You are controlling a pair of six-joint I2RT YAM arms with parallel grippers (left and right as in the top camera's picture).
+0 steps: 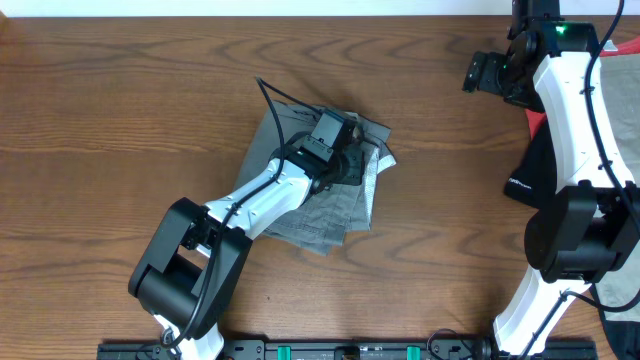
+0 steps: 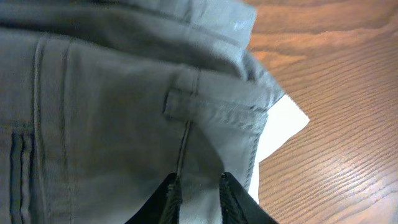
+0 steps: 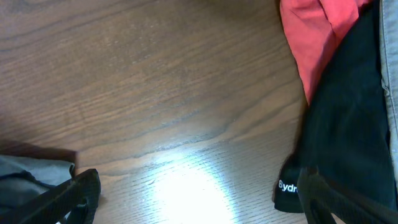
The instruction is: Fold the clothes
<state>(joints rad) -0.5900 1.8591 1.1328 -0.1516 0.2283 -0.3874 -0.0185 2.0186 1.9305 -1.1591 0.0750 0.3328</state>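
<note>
You seemed mid-fold: left hand (image 2: 199, 188) on the shorts (image 2: 112, 112), grip unclear, right hand (image 3: 199, 199) gaping empty; next likely needed a firm pinch.

Bright, even light; white glare on the table (image 3: 186, 193), close-up shorts (image 2: 112, 112) slightly soft.

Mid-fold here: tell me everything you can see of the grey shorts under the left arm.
The grey shorts lie mid-table in a rumpled, partly folded heap, looking like cotton twill. The left wrist view shows the waistband, a belt loop, stitched seams and a white piece poking out onto the table. The left claw is at the fabric below the loop, fingers narrowly apart; whether it pinches fabric is unclear.
</note>
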